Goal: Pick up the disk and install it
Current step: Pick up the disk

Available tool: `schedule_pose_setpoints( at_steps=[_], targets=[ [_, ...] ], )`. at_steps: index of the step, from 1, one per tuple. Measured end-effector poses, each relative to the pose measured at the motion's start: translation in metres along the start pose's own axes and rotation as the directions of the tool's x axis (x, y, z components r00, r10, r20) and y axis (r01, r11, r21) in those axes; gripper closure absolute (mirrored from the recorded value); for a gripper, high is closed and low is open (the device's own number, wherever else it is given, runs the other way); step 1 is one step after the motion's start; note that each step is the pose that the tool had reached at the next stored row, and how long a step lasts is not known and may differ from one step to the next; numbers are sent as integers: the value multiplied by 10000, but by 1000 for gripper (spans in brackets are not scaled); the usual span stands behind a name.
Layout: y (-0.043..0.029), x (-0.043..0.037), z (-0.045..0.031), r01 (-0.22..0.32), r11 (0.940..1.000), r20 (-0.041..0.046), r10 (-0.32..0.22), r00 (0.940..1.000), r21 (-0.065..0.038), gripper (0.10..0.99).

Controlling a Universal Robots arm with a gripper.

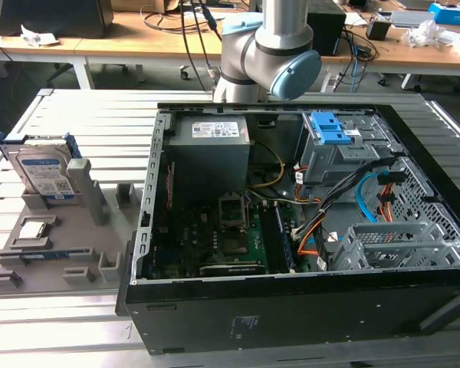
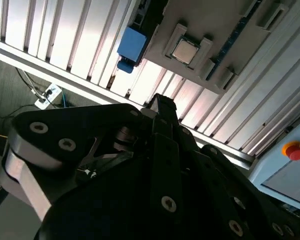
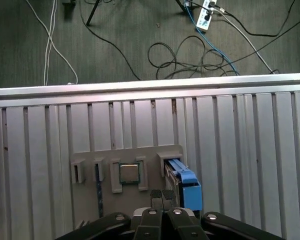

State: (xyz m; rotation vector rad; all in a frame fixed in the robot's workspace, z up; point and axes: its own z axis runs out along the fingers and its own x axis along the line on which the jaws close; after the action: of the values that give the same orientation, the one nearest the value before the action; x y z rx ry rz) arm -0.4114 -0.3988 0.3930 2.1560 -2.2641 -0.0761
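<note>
Okay, exterior view: the rectangular silver hard drive with white-and-blue label and blue plastic frame (the disk) (image 1: 43, 173) stands on its edge in a slot of the flat grey plastic fixture (image 1: 100, 201). That is at 9 o'clock from the open black computer case (image 1: 291, 318), on the slatted aluminium table (image 1: 84, 115). A small square silver chip (image 1: 34, 229) sits in a pocket of the fixture at 6 o'clock from the disk. Inside the case are a grey metal cage with a bright blue latch (image 1: 333, 132) at 1 o'clock and a perforated grey drive cage (image 1: 391, 245) at 4 o'clock. The grey-and-blue robot arm (image 1: 264, 54) is at 12 o'clock, behind the case.

Second wrist view: the black gripper (image 2: 161, 106) has its fingers pressed together, holding nothing. The disk (image 2: 131, 44) and chip (image 2: 185, 50) are beyond it, on the fixture (image 2: 215, 30).

First wrist view: the gripper (image 3: 162, 196) is narrow, jaws touching, empty. It hovers over the fixture (image 3: 140, 154). The disk (image 3: 187, 182) shows edge-on, untouched, beside the chip (image 3: 129, 172).
</note>
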Motion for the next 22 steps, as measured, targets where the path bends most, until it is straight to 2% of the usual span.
schedule_pose_setpoints(
  at_steps=[1, 10, 11, 12, 15, 16, 17, 18, 19, 22],
  targets=[
    [0, 0, 0, 153, 9999, -6, -153, 9999, -3, 980],
    [-2, -1, 0, 169, 9999, -8, -169, 9999, -3, 973],
    [-2, -1, 0, 170, 9999, -7, -170, 9999, -3, 918],
    [-2, -1, 0, 171, 9999, -7, -171, 9999, -4, 792],
    [-2, -1, 0, 172, 9999, -7, -172, 9999, -4, 612],
    [-2, -1, 0, 172, 9999, -8, -172, 9999, -4, 612],
    [-2, -1, 0, 173, 9999, -7, -173, 9999, -4, 549],
    [-2, -1, 0, 173, 9999, -7, -173, 9999, -4, 549],
    [-2, -1, 0, 174, 9998, -8, -174, 9998, -4, 486],
    [-10, -35, 3, 173, 9998, -21, -173, 9998, -5, 486]
  ],
)
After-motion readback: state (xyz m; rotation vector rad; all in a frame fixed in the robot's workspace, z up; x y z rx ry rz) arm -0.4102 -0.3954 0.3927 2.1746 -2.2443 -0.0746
